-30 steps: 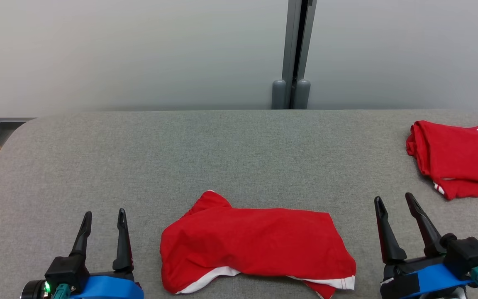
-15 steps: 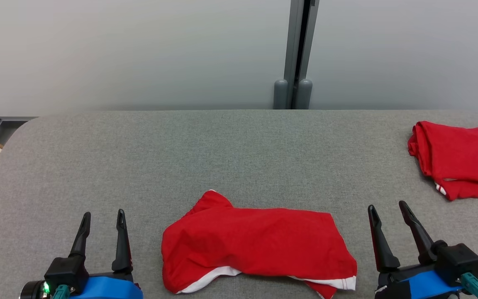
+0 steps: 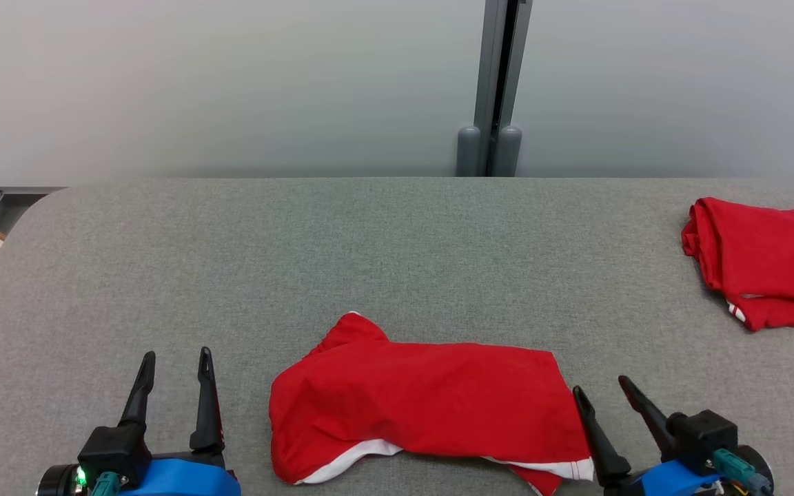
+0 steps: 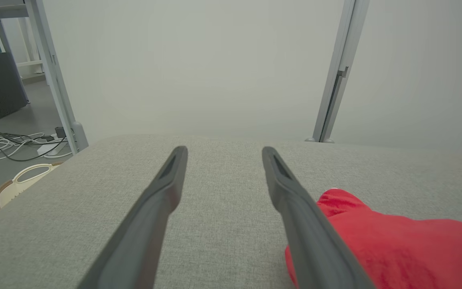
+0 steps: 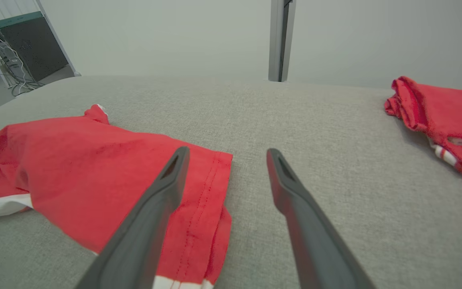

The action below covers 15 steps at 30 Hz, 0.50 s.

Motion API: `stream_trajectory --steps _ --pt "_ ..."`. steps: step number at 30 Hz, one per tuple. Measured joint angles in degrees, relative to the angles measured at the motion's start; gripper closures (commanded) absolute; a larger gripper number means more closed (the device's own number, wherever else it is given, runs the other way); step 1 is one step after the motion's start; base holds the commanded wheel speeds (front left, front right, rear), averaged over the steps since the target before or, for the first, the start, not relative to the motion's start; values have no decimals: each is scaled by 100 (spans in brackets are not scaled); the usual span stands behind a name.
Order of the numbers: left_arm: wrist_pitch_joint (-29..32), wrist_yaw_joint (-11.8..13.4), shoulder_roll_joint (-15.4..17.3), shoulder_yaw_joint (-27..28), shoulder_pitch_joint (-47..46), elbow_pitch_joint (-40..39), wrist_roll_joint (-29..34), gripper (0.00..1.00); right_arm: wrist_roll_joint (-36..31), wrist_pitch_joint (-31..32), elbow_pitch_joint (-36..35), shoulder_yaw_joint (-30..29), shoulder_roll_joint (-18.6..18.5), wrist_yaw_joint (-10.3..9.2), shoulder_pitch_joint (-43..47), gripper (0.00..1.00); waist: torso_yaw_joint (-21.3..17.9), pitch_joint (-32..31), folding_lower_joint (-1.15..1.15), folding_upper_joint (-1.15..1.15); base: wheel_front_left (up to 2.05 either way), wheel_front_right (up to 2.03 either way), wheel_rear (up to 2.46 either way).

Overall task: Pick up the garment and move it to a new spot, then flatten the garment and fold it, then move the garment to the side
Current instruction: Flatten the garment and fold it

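Head view: the red garment [image 3: 424, 406] lies rumpled at lower centre of the grey table [image 3: 300, 262]. My left gripper [image 3: 176, 353] is at lower left and my right gripper [image 3: 600, 384] at lower right, both spread and empty.

Left wrist view: the cloth sits at lower right.

Right wrist view: the hemmed edge lies under my frame-left finger. I should straddle that hem low and pinch deep before lifting.

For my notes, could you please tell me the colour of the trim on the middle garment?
White trim on the red garment; clearest in the head view.
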Motion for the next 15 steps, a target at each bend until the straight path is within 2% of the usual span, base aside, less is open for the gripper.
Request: stream_trajectory --steps 15 --pt "0 -1 1 -85 -89 10 -5 0 623 245 1383 1018 -115 0 -482 0 169 199 0 0 0 0 0"
